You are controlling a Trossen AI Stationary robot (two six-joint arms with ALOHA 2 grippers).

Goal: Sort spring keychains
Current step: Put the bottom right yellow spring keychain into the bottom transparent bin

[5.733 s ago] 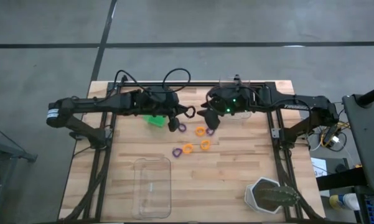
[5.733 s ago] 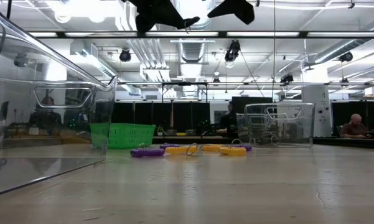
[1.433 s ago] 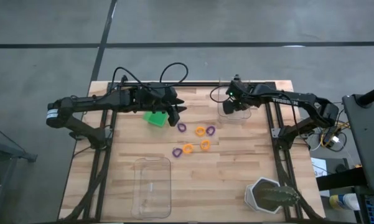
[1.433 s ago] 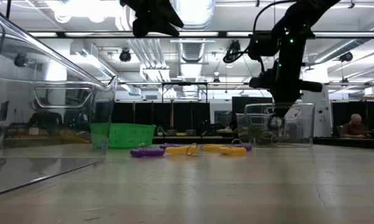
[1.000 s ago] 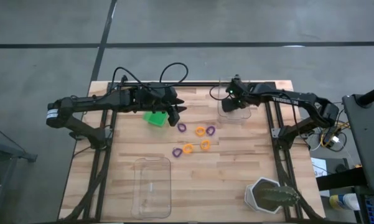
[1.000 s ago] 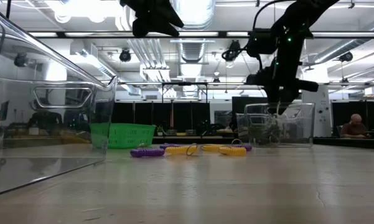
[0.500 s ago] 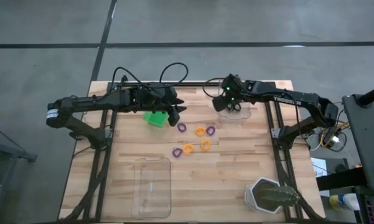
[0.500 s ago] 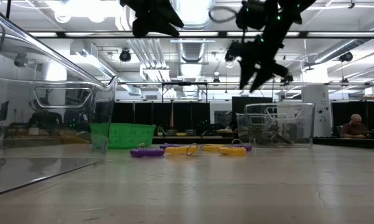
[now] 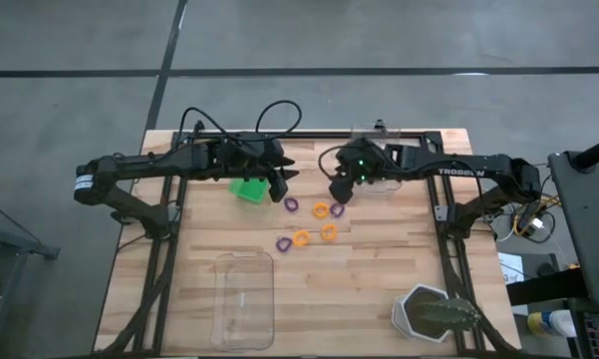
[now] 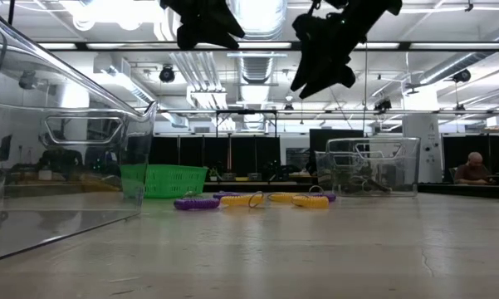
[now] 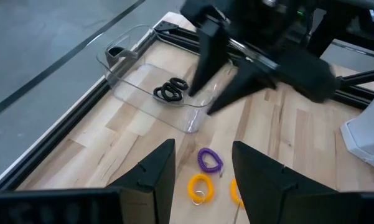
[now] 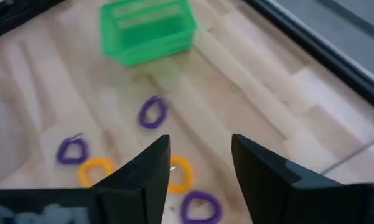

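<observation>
Six spring keychains (image 9: 312, 223) on table, right gripper (image 9: 336, 193) above them, parted, empty.

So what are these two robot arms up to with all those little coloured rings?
They are sorting spring keychains by colour. The black ones already lie in a clear tray at the table's far edge. The right end effector hangs open and empty above the purple and orange rings loose on the wood, seemingly ready for another. The left end effector waits open beside the small green bin.
</observation>
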